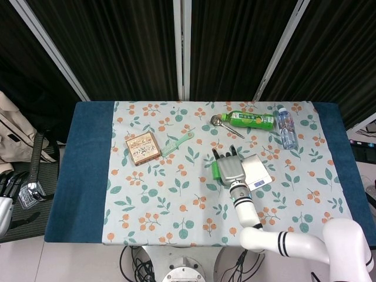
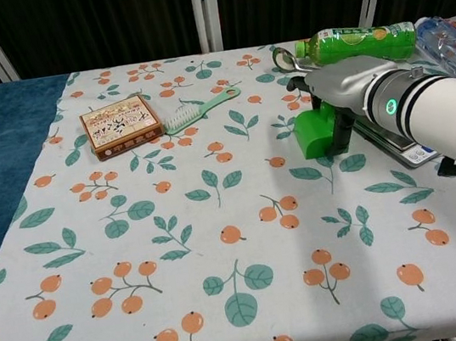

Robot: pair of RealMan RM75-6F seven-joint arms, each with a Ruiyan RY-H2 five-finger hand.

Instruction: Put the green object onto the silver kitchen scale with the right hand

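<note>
Showing the right hand (image 2: 346,97) draping over a bright green plastic building block (image 2: 318,131), fingers curling down its far side, apparently gripping it, though full closure cannot be told. Resting on the floral-clothed bench (image 1: 176,200), the block sitting just left of the flat silver kitchen scale (image 1: 256,171), touching or nearly so. Calling for a short lift and sideways carry to the right. Hanging far off beyond the bench's left edge, the left hand (image 1: 4,197), grasp impossible to tell.
</note>
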